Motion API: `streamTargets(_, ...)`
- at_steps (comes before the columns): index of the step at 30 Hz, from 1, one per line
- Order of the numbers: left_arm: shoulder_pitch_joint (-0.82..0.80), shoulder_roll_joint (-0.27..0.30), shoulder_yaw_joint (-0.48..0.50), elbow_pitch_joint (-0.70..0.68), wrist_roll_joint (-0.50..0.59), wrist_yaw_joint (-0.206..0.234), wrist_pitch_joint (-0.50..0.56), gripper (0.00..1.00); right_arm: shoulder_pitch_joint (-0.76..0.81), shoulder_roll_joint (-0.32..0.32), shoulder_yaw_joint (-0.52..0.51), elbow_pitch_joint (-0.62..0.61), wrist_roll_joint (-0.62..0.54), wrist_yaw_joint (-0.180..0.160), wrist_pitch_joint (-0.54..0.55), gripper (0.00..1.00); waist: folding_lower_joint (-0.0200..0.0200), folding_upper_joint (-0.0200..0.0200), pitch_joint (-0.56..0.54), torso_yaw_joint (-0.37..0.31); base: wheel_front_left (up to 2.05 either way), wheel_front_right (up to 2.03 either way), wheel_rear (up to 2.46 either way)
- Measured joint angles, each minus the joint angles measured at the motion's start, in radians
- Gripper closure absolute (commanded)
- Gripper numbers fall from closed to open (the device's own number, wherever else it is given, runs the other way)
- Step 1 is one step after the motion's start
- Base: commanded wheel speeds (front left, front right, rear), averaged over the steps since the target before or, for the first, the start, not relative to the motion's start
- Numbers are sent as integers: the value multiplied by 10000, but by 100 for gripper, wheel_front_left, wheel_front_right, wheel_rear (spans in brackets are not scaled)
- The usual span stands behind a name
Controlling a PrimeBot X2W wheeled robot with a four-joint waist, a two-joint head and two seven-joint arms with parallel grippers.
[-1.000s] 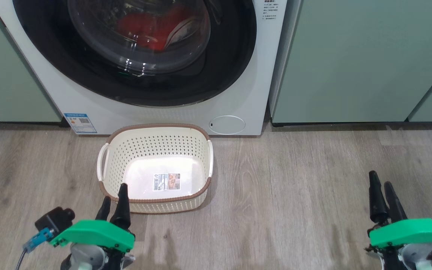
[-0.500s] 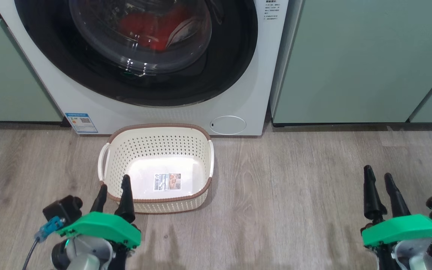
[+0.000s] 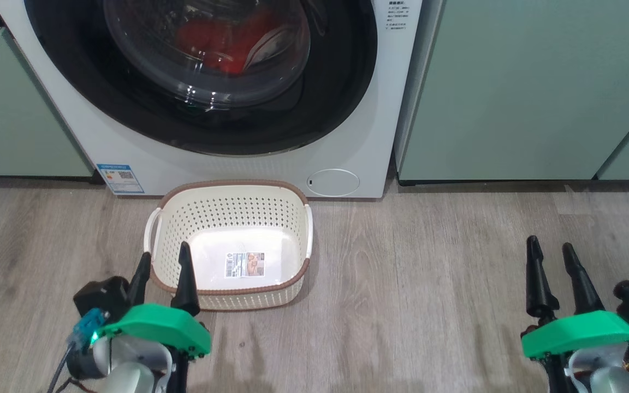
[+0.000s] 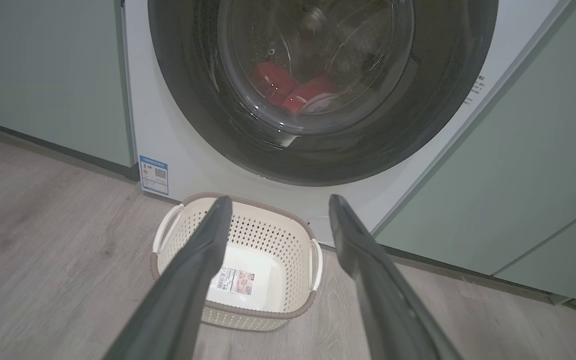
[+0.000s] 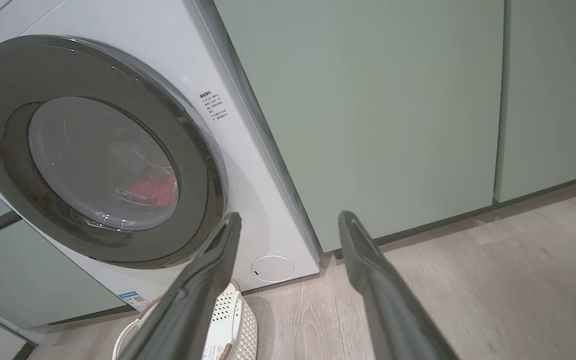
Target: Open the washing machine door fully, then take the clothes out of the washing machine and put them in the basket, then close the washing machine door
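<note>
Both the left tool (image 3: pixel 165 252) and right tool (image 3: pixel 550 243) are hanging open, empty; the washing machine door (image 3: pixel 347 82) is seemingly sitting shut, so reaching its edge is coming first.

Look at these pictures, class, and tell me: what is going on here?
A two-armed robot faces a white front-loading washing machine. Its round door is shut, with red clothes visible behind the glass. An empty cream basket sits on the floor just in front of the machine. The left pincer hovers open by the basket's near left corner, the right pincer open above the floor farther right. Neither holds anything; no unloading step is done yet.
</note>
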Motion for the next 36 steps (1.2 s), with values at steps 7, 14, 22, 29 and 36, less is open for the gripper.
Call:
streamTargets(7, -75, 15, -13, -90, 800, 140, -198, 0, -189, -2, 2, -88, -803, 0, -213, 0, 0, 0, 27, 20, 0, 0, 0)
streamTargets(14, -104, -4, 13, -176, 1586, 211, -405, 0, -211, -2, 8, -201, -1643, 0, -401, 0, 0, 0, 30, 34, 0, 0, 0)
streamTargets(22, -198, -88, 249, -226, 2518, 255, -640, 0, -230, -4, 8, -215, -2332, 0, -625, 0, 0, 0, 61, 60, 0, 0, 0)
streamTargets(29, -198, -242, 619, -226, 3448, 255, -849, 0, -240, -8, 2, -211, -3018, 0, -838, 0, 0, 0, 70, 84, 0, 0, 0)
streamTargets(36, -203, -362, 955, -56, 4217, 148, -1087, 0, -384, -10, -44, -201, -3636, 0, -1049, 0, 0, 0, 83, 88, 0, 0, 0)
